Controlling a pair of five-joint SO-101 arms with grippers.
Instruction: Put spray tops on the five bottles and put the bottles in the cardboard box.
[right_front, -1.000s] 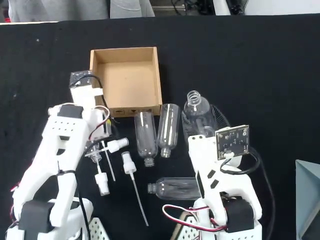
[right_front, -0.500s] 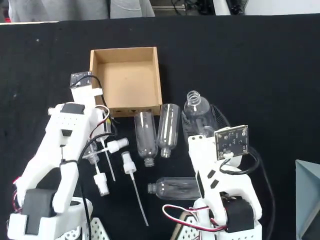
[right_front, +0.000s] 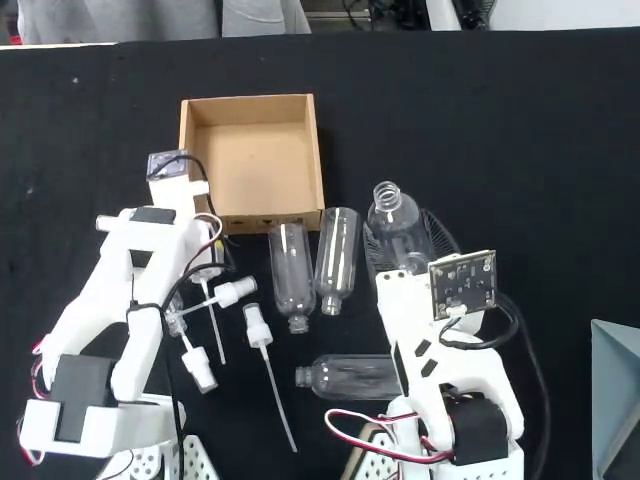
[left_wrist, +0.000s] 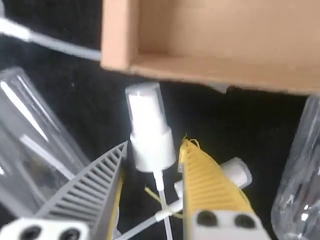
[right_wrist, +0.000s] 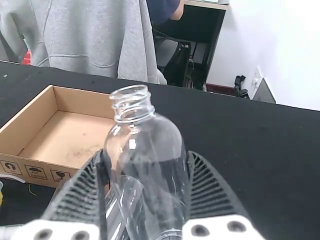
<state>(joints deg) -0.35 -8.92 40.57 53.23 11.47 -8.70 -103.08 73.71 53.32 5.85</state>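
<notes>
1. Your right end effector (right_wrist: 145, 162) gripped an upright bottle (right_wrist: 142, 125) mid-surface, beside the cardboard box (right_wrist: 55, 135).
2. Your left end effector (left_wrist: 152, 146) pinched a spray top (left_wrist: 145, 112).
3. Capping was in hand; next you likely needed its tube aligned over that neck.

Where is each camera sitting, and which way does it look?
High view: off the arms, above the table, looking down on the cardboard box, the lying bottles and both white arms.
Left wrist view: on the left arm's wrist, looking past the left gripper at a spray top near the box's wall.
Right wrist view: on the right arm's wrist, looking across the table past the right gripper, which holds an upright bottle.
Shared: all three views show the cardboard box.
</notes>
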